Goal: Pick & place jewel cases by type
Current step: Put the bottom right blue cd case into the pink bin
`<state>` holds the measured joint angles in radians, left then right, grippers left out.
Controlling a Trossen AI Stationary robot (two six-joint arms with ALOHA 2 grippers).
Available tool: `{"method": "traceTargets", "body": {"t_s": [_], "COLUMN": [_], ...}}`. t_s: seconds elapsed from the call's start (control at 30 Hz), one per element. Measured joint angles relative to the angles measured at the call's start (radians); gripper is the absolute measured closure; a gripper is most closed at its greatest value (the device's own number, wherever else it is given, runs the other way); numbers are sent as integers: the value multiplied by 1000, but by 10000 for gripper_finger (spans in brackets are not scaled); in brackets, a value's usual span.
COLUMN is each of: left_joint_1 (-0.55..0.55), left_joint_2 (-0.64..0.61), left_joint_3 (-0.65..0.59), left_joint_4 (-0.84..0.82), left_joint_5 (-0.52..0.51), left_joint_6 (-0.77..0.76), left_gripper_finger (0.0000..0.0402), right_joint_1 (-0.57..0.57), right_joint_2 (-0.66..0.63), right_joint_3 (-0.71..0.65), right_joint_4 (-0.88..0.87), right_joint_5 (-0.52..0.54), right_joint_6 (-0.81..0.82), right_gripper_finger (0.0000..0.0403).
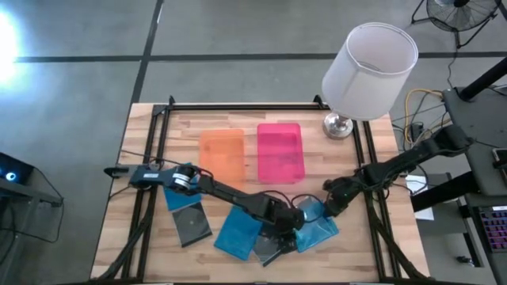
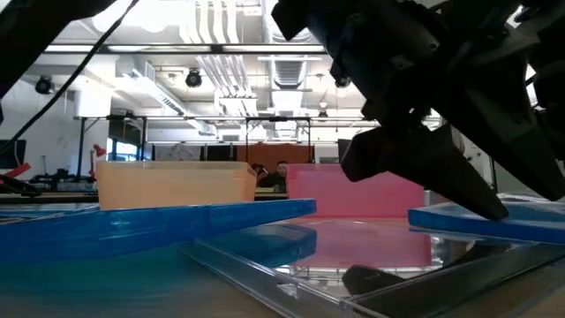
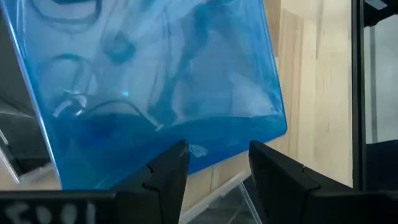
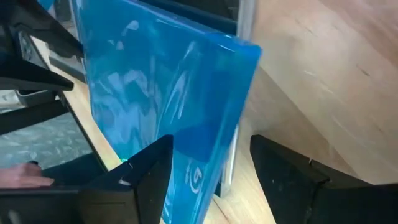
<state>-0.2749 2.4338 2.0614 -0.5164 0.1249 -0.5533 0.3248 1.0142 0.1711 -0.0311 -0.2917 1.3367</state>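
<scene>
Both arms are dark, near black, built of slim jointed links. The left arm [image 1: 207,187] carries a pale silvery collar near its base. Each wrist ends in two dark, blocky, wedge-shaped fingers [image 3: 166,174] with matte, flat-faced surfaces [image 4: 149,174].

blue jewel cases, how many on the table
3 bright blue square plastic jewel cases show: one at the left beside the left arm, one front centre, one front right between both arms. More may be hidden.

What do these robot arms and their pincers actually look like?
Both arms are dark, slim and jointed. The left arm has a silvery-blue joint near its base. Each ends in two black, wedge-shaped fingers: left gripper, right gripper. Faint white lettering marks the left wrist.
</scene>
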Motion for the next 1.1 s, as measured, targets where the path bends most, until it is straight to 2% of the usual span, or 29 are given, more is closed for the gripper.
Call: {"method": "traceTargets", "body": {"t_s": [0.23,0.37,0.5,0.67,0.83,0.9,0.97,1.03,1.1], "left_joint_1": [26,32,32,40,44,41,29,9,-17], "left_joint_2": [-9,-13,-29,-79,-90,-93,-122,-168,-226], "left_joint_3": [4,6,6,-1,-4,-5,-5,-5,-5], "left_joint_4": [-3,-4,-7,-47,-106,-147,-207,-245,-286], "left_joint_5": [-18,-32,-109,-223,-232,-267,-343,-449,-567], "left_joint_6": [25,32,44,89,89,83,81,81,76], "left_gripper_finger": [243,243,243,243,243,243,243,243,243], "right_joint_1": [-1,-1,-2,-3,-2,-2,-2,11,38], "right_joint_2": [-56,-106,-138,-152,-181,-206,-240,-278,-311], "right_joint_3": [48,125,223,330,354,375,407,436,457], "right_joint_4": [-17,-69,-231,-597,-651,-662,-686,-700,-699], "right_joint_5": [-7,-20,0,64,63,112,205,334,516], "right_joint_6": [21,22,0,-36,-33,-5,61,162,277], "right_gripper_finger": [225,258,294,338,353,354,354,353,352]}}
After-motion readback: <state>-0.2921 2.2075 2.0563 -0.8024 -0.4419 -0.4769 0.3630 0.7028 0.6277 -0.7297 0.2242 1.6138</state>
